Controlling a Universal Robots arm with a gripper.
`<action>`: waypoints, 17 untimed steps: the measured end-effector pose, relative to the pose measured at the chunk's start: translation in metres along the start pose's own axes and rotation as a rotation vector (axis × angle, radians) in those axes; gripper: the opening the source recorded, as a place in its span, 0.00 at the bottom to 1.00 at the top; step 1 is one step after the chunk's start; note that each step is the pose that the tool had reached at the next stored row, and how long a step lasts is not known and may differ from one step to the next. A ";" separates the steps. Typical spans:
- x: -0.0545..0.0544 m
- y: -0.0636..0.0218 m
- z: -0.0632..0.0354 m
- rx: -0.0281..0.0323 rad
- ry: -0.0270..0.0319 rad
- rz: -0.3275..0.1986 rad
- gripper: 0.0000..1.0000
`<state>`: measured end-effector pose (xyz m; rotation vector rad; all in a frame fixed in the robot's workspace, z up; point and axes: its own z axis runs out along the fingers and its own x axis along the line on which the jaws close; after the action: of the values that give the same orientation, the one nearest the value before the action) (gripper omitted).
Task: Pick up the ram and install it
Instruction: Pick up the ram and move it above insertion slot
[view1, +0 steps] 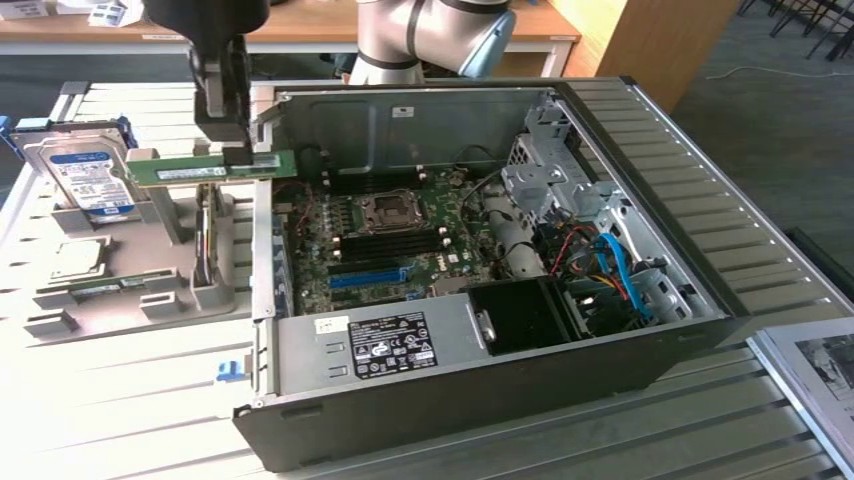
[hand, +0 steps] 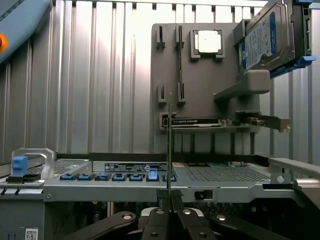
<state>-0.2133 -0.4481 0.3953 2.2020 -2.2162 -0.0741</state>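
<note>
Gripper (view1: 240, 156) fingers are closed on the ram (view1: 211, 168), which is pinched near one end of its long green board and carried level. In the wrist view the gripper (hand: 169, 199) is clamped on the ram (hand: 170, 145), seen edge-on as a thin line running away from the fingertips.

The stick is held in the air above the grey parts holder (view1: 134, 300), just outside the open computer case (view1: 694, 250), on the exterior view's left. It is well apart from the motherboard (view1: 441, 262). The hard drive (view1: 87, 180) and the processor (view1: 80, 258) are seated in the holder. An expansion card (hand: 200, 122) is also seen lying across the holder (hand: 200, 85) in the wrist view.

The pick-up is judged complete and the transfer to the case is judged to be the step in hand. Nothing has yet been seated.

For installation, the ram must be brought over the case wall and lined up lengthwise with one of the dark memory slots (view1: 398, 243) below the processor socket (view1: 391, 208). It must be kept upright on its contact edge and pressed straight down. The cables and the drive cage (view1: 554, 175) nearby leave little room. A tilted or offset approach could be expected to jam the stick against the slot latches.
</note>
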 end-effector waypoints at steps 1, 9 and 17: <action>0.000 -0.0021 -0.0001 0.0000 0.0000 0.000 0.12; 0.000 -0.0168 -0.0007 0.0001 0.0000 0.000 0.12; 0.000 -0.0339 -0.0016 -0.0001 0.0000 0.000 0.12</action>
<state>-0.1794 -0.4481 0.3953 2.2019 -2.2163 -0.0742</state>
